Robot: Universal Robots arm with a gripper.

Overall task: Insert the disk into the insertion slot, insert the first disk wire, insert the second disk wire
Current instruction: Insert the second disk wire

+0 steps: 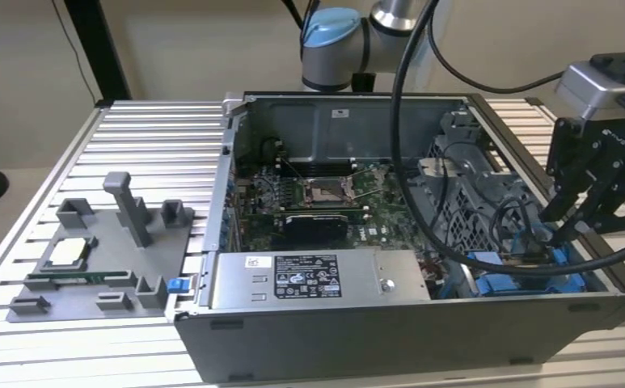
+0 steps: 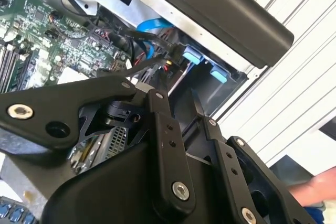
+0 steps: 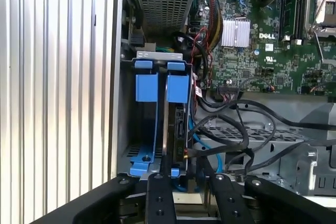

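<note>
- Gripper (image 3: 190,182): at the bay mouth, near loose black cables (image 3: 273,111); open, holding nothing.
- Disk (image 3: 177,129): edge-on in its blue frame, seated inside insertion slot (image 3: 125,129).
- Power-supply box (image 3: 163,3), motherboard (image 3: 262,51): beyond the slot, side by side.

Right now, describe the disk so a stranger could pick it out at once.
In the open computer case, go past the grey power-supply box to the insertion slot. Two blue frames stand there side by side; the disk is the dark slab in the one farther from the case wall.
</note>
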